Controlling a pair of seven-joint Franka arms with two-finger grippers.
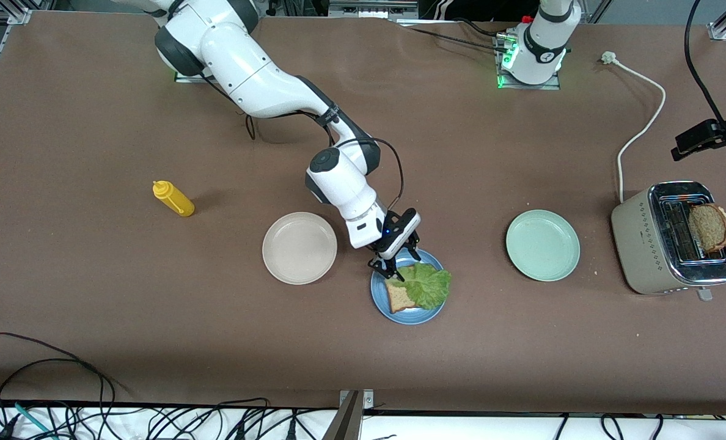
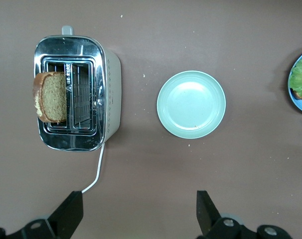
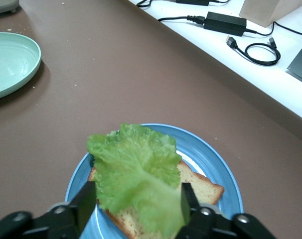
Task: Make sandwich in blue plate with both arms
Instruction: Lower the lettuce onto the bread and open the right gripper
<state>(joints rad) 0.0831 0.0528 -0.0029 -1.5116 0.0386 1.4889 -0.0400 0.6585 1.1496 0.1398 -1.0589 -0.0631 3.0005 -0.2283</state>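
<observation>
The blue plate (image 1: pixel 409 318) (image 3: pixel 226 172) sits near the table's middle. On it lies one bread slice (image 1: pixel 398 298) (image 3: pixel 207 187) with a frilly green lettuce leaf (image 1: pixel 428 285) (image 3: pixel 133 167) draped over it. My right gripper (image 1: pixel 390 270) (image 3: pixel 137 192) hovers just over the plate, its fingers spread apart on either side of the leaf's end. A second brown slice (image 1: pixel 710 227) (image 2: pixel 52 95) stands in the toaster (image 1: pixel 650 244) (image 2: pixel 108 89). My left gripper (image 2: pixel 139 196) hangs open and empty high over the bare table between the toaster and the pale green plate (image 2: pixel 191 103).
The pale green plate (image 1: pixel 542 245) lies between the blue plate and the toaster. A beige-pink plate (image 1: pixel 299 247) sits beside the blue plate toward the right arm's end. A yellow squeeze bottle (image 1: pixel 173 198) lies farther that way. The toaster's white cord (image 1: pixel 641 131) runs toward the robots' bases.
</observation>
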